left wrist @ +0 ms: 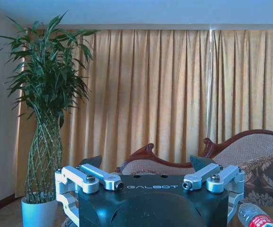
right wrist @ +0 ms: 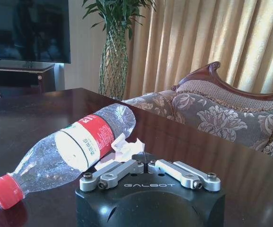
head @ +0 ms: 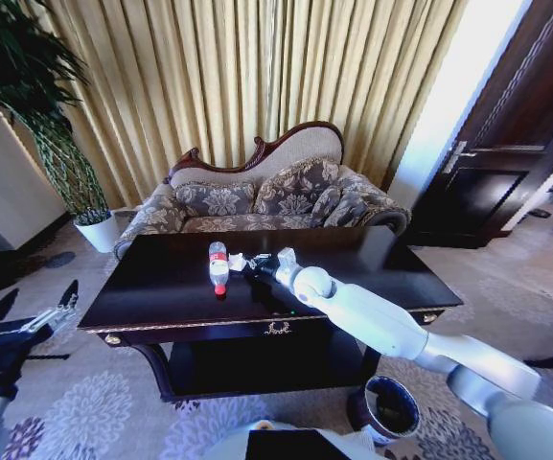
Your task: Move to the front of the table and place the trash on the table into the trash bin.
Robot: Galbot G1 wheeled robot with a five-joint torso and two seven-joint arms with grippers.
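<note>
The robot stands at the front of the dark glossy worktop (head: 161, 287), so the approach looks done, but by the look of things no litter has reached the trash bin (head: 387, 407), which sits on the carpet at the worktop's front right corner, beside the right arm. Behind the worktop a patterned sofa (head: 257, 196) closes off the far side; the near half of the surface lies bare, leaving open room to draw back toward the bin. The right gripper (head: 254, 264) reaches low across the worktop to mid-surface, its fingers (right wrist: 116, 171) drawn nearly together on or just at a crumpled white tissue (right wrist: 122, 145); whether they truly grip it cannot be told. The clear plastic bottle (head: 218, 266) with its red cap lies on its side, touching the tissue and just beside the gripper. The left gripper (head: 34, 314) hangs parked off the worktop's left end, fingers spread wide and empty.
</note>
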